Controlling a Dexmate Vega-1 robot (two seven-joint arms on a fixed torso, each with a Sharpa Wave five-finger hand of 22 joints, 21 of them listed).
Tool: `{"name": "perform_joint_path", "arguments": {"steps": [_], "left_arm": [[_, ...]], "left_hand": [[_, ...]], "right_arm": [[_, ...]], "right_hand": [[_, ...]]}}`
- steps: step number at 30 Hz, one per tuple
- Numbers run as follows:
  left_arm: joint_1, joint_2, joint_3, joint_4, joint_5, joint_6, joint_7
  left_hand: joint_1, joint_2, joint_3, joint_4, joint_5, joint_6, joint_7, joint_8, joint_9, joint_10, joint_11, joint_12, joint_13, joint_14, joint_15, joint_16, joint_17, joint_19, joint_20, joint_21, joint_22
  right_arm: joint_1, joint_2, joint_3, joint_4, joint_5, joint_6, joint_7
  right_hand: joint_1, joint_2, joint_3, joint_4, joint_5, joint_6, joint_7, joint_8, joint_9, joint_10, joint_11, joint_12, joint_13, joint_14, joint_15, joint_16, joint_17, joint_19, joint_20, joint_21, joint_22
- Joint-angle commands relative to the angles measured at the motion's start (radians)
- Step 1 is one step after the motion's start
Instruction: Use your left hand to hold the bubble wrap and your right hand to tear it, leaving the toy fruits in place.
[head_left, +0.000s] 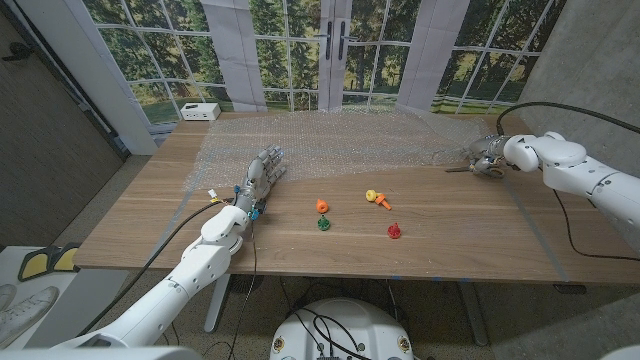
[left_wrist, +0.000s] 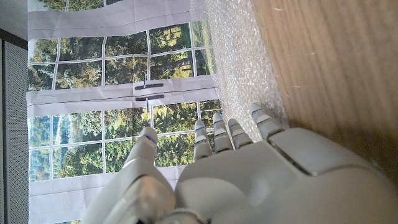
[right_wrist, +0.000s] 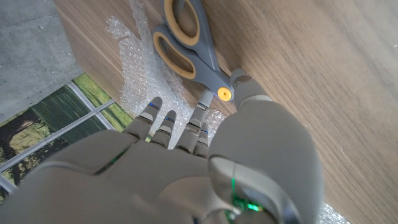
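The left hand (head_left: 260, 172) hovers with fingers extended, slightly spread, above the clear bubble wrap sheet (head_left: 350, 138) at the wooden table's (head_left: 300, 240) ten o'clock. The right hand's (head_left: 487, 155) fingers (right_wrist: 163, 121) curl onto the wrap's two o'clock edge beside grey, tan-handled scissors (right_wrist: 189, 43); whether they pinch it, I cannot tell. Small plastic toy fruits (head_left: 355, 212) sit centre, apart from the wrap.

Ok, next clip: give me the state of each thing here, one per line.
bubble wrap: spread over the table's far half, no tear that I can make out
left hand: fingers above the wrap's edge
right hand: on the wrap's right end, grip unclear
scissors: closed, beside the right hand
toy fruits: loose on bare wood
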Motion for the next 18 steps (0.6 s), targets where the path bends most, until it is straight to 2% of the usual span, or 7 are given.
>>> {"name": "perform_joint_path", "arguments": {"steps": [1,6,13,18], "left_arm": [[-0.001,0.003,-0.001,-0.001,-0.002,0.002,-0.002],[0.001,0.002,-0.001,-0.001,-0.004,0.002,-0.002],[0.002,0.002,-0.003,-0.001,-0.004,-0.001,-0.001],[0.003,0.003,-0.002,-0.001,-0.003,0.000,-0.001]], "left_hand": [[0.000,0.002,-0.001,-0.001,0.003,0.007,-0.002,0.002,0.003,0.002,0.000,0.002,0.006,0.005,-0.003,0.001,0.002,0.001,-0.007,0.003,0.003],[-0.001,0.002,-0.002,-0.001,0.003,0.007,-0.001,0.002,0.003,0.005,-0.003,0.003,0.006,0.005,-0.003,0.001,0.002,0.001,-0.006,0.003,0.003],[-0.001,0.002,-0.002,-0.001,0.003,0.008,-0.002,0.002,0.003,0.006,-0.003,0.003,0.006,0.006,-0.004,0.002,0.002,0.002,-0.007,0.003,0.003],[-0.001,0.002,-0.002,-0.001,0.003,0.008,-0.002,0.002,0.003,0.007,-0.002,0.003,0.006,0.005,-0.003,0.002,0.002,0.002,-0.006,0.003,0.003]], "right_arm": [[-0.006,0.002,-0.002,0.004,-0.009,-0.010,-0.016],[-0.001,0.006,-0.010,0.009,-0.022,-0.013,-0.016],[0.001,0.011,-0.015,0.016,-0.024,-0.013,-0.021],[0.001,0.012,-0.015,0.018,-0.021,-0.012,-0.024]], "right_hand": [[0.012,0.007,0.006,-0.002,-0.004,0.011,-0.006,0.005,0.004,0.020,0.000,0.005,-0.003,0.016,-0.153,0.006,0.004,0.012,-0.005,0.008,0.002],[0.020,0.007,0.008,-0.005,-0.004,0.020,-0.007,0.008,0.003,0.034,-0.001,0.002,-0.010,0.024,-0.156,0.007,0.003,0.016,-0.007,0.007,0.002],[0.034,0.010,0.008,-0.006,-0.006,0.067,-0.018,0.022,0.002,0.073,-0.005,-0.013,-0.034,0.042,-0.162,0.010,0.004,0.027,-0.014,0.007,0.001],[0.035,0.009,0.007,-0.006,-0.007,0.062,-0.018,0.018,0.002,0.076,-0.005,-0.020,-0.040,0.041,-0.164,0.008,0.004,0.026,-0.016,0.005,0.001]]}}
